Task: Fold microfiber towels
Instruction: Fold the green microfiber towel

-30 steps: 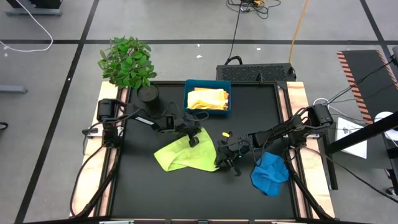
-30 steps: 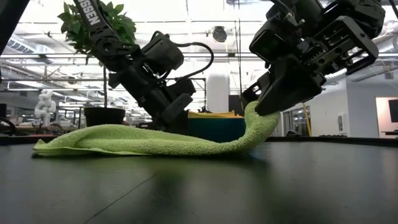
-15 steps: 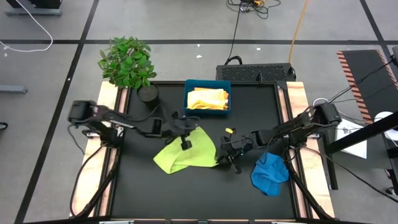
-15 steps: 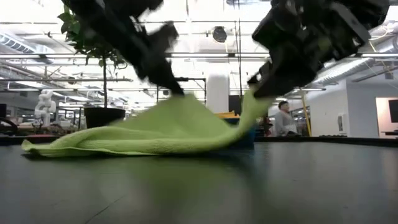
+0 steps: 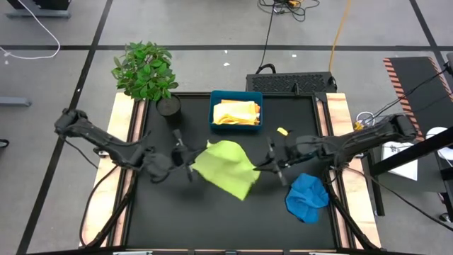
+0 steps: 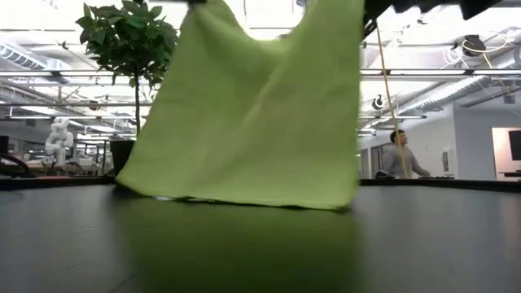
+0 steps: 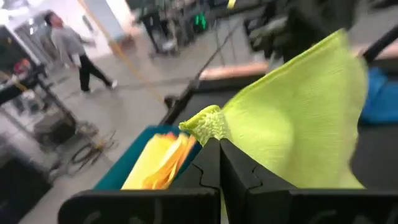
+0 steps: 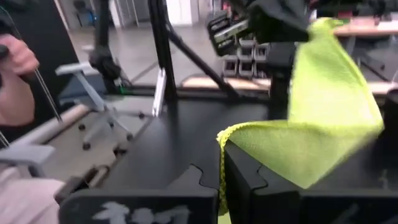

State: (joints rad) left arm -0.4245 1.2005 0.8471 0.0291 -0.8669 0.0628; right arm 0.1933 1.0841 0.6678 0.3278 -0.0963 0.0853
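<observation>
- The lime green towel (image 5: 225, 167) hangs stretched between the two end effectors, over the middle of the surface (image 5: 163, 212).
- Left end effector (image 5: 190, 164): fingers pressed together, pinching one upper corner of the towel.
- Right end effector (image 5: 267, 160): fingers pressed together, pinching the opposite upper corner.
- The towel's lower edge touches the surface.
- The blue towel (image 5: 307, 197) lies just beside the right end effector; the tray (image 5: 236, 95) of yellow towels (image 5: 237, 112) lies beyond both.
- No legible writing.

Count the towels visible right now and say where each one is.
3 clearly: the lime green towel hangs between both arms, the blue towel lies crumpled near the right arm, a yellow towel fills the tray, perhaps covering others.
</observation>
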